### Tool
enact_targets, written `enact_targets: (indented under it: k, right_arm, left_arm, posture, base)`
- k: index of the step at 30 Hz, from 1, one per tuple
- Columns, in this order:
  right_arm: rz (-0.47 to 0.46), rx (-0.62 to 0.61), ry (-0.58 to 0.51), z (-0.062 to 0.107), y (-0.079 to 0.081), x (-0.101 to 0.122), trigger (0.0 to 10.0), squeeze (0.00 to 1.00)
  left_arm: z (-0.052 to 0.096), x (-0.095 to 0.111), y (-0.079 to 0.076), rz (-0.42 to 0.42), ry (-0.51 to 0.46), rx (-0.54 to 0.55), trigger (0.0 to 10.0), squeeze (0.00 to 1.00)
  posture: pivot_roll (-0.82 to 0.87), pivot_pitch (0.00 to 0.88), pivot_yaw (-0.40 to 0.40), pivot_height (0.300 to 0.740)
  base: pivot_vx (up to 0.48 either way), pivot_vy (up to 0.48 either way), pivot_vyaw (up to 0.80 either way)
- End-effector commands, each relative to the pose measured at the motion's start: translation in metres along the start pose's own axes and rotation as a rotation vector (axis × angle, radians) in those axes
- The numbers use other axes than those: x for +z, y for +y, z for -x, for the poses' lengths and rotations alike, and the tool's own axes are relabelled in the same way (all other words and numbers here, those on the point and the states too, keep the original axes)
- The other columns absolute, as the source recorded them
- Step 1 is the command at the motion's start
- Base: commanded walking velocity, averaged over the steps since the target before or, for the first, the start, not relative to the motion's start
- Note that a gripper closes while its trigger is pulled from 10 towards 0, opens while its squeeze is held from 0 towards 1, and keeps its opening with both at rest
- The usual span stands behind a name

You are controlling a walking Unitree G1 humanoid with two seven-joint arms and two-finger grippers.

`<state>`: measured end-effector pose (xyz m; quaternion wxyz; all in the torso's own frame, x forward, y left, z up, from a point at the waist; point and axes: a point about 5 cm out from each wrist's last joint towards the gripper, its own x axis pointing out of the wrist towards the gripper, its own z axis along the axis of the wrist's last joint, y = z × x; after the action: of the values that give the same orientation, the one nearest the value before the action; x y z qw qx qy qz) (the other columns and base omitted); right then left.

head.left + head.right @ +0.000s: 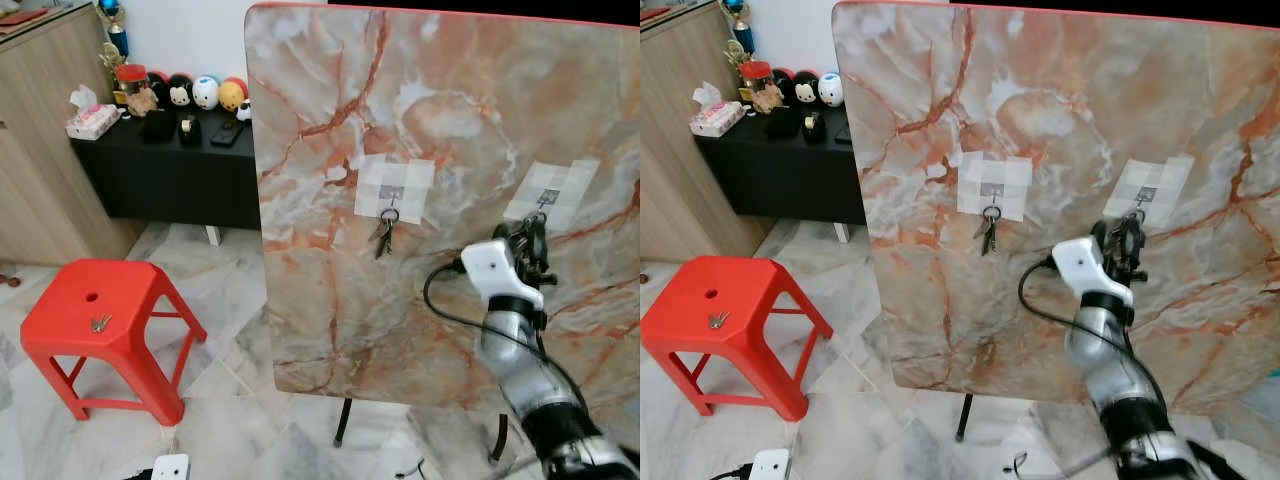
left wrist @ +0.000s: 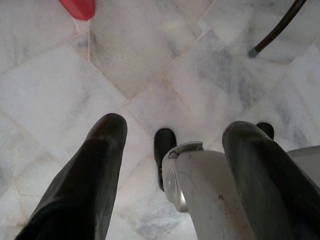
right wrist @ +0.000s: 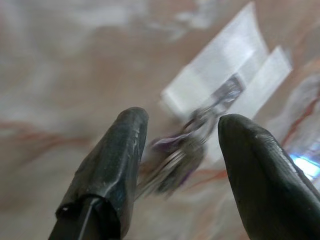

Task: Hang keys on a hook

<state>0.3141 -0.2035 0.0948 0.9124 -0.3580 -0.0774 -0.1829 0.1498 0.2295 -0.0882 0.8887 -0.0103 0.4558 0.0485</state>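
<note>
Left eye view: left of the upright marble board [image 1: 330, 300], loose keys [image 1: 100, 323] lie on a red stool [image 1: 60, 330]. On the board, a key bunch [image 1: 384, 234] hangs from the left hook [image 1: 390, 192]. At the board's right hook [image 1: 548, 197], the right gripper [image 3: 177, 150], jaws parted, straddles a blurred key bunch [image 3: 175, 160], grip unclear.
</note>
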Motion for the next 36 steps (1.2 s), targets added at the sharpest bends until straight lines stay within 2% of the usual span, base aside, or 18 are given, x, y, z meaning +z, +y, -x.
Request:
enact_targets:
  k: [1,2,3,4,5,6,9,13,15,16,19,24,29,36]
  right_arm:
    - [-0.038,0.032,-0.027,0.006,0.004,0.005,10.0,0.00]
    - [-0.058,0.046,-0.019,0.011,0.006,0.003,10.0,0.00]
    - [-0.085,0.092,0.022,0.025,0.011,-0.005,10.0,0.00]
    - [-0.090,0.106,0.035,0.029,0.013,-0.007,10.0,0.00]
    - [-0.154,0.172,0.095,0.041,0.022,-0.014,10.0,0.00]
    - [-0.290,0.342,0.255,0.062,0.044,-0.029,10.0,0.00]
    - [-0.394,0.458,0.425,0.084,0.060,-0.045,10.0,0.00]
    - [-0.395,0.503,0.647,0.108,0.068,-0.075,10.0,0.00]
    - [-0.387,0.512,0.820,0.128,0.069,-0.096,10.0,0.00]
    - [-0.387,0.512,0.820,0.128,0.069,-0.096,10.0,0.00]
    - [-0.457,0.559,0.961,0.148,0.073,-0.106,10.0,0.00]
    - [-0.553,0.527,1.086,0.167,0.074,-0.114,10.0,0.00]
    - [-0.485,0.591,1.166,0.192,0.077,-0.118,10.0,0.00]
    - [-0.471,0.614,1.169,0.195,0.077,-0.119,10.0,0.00]
  left_arm:
    - [0.001,-0.005,0.002,-0.006,0.016,0.006,10.0,0.00]
    - [0.001,-0.005,0.002,-0.006,0.016,0.006,10.0,0.00]
    - [0.001,-0.005,0.002,-0.007,0.016,0.007,10.0,0.00]
    - [0.001,-0.005,0.002,-0.007,0.016,0.006,10.0,0.00]
    - [0.001,-0.005,0.002,-0.008,0.016,0.006,10.0,0.00]
    - [0.001,-0.004,0.002,-0.010,0.017,0.005,10.0,0.00]
    - [0.001,-0.004,0.002,-0.012,0.017,0.004,10.0,0.00]
    - [0.001,-0.003,0.002,-0.009,0.016,0.006,10.0,0.00]
    - [0.001,-0.003,0.003,-0.011,0.017,0.008,10.0,0.00]
    - [0.001,-0.003,0.003,-0.011,0.017,0.008,10.0,0.00]
    - [0.001,-0.002,0.002,-0.019,0.022,0.006,10.0,0.00]
    - [0.000,-0.002,0.003,-0.015,0.022,0.009,10.0,0.00]
    - [0.000,-0.003,0.003,-0.015,0.025,0.018,10.0,0.00]
    - [0.000,-0.004,0.002,-0.020,0.040,0.010,10.0,0.00]
  posture:
    - [0.03,0.000,-0.053,0.740]
    - [0.03,0.000,-0.055,0.740]
    - [0.03,0.000,-0.055,0.740]
    - [0.03,0.000,-0.055,0.740]
    - [0.03,0.000,-0.054,0.740]
    - [0.02,0.000,-0.052,0.740]
    - [0.02,0.000,-0.052,0.740]
    - [0.03,0.000,-0.051,0.740]
    - [0.01,0.000,-0.038,0.740]
    - [0.01,0.000,-0.038,0.740]
    - [0.02,0.000,-0.038,0.740]
    - [0.02,0.000,-0.042,0.740]
    - [0.02,0.000,-0.041,0.740]
    - [0.01,0.000,-0.042,0.740]
  base:
    - [0.000,0.000,0.00]
    - [0.000,0.000,0.00]
    - [0.000,0.000,0.00]
    - [0.000,0.000,0.00]
    - [0.000,0.000,0.00]
    - [0.000,0.000,0.00]
    - [0.000,0.000,0.00]
    - [0.000,0.000,0.00]
    - [0.000,0.000,0.00]
    - [0.000,0.000,0.00]
    - [0.000,0.000,0.00]
    - [0.000,0.000,0.00]
    - [0.000,0.000,0.00]
    - [0.000,0.000,0.00]
